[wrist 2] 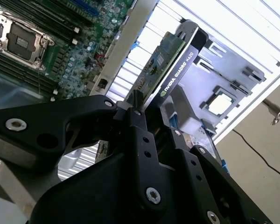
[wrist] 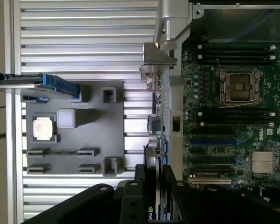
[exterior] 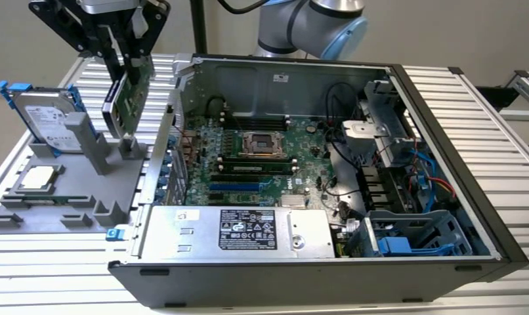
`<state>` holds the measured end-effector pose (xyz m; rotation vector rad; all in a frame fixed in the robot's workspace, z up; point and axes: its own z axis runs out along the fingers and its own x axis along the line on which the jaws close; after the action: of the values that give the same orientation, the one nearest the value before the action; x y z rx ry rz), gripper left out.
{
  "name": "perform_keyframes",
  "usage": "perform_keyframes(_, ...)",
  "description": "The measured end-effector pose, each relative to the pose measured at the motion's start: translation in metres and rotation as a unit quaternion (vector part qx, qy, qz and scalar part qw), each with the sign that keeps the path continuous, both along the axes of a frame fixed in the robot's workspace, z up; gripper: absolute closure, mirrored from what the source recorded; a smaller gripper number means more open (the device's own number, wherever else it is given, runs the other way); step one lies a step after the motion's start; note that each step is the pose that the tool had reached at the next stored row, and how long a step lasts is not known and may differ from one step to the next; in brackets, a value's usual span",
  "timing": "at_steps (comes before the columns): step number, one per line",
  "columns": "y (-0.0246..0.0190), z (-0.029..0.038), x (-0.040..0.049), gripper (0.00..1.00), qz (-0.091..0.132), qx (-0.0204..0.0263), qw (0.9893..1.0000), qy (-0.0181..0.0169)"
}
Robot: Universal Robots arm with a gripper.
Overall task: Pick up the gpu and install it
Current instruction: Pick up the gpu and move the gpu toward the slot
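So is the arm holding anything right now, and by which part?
Yes, the gripper is shut on the gpu, pinching its two faces at the upper edge; the card hangs below it over the grey fixture.

gpu (exterior: 127,98) with glossy green board, matt black shroud, grey fixture (exterior: 41,213) seemingly matt plastic, ribbed bare-metal table (exterior: 474,105)
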<state>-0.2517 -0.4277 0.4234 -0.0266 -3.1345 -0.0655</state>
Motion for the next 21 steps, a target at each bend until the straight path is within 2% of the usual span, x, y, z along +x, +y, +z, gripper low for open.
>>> perform_keyframes(4,0.0000,-0.0001,0.0021,1.00,0.000,-0.0001,1.0000,0.0000)
perform_keyframes(21,0.0000,-0.0004,0.0247,1.00,-0.009,-0.0003,1.0000,0.0000)
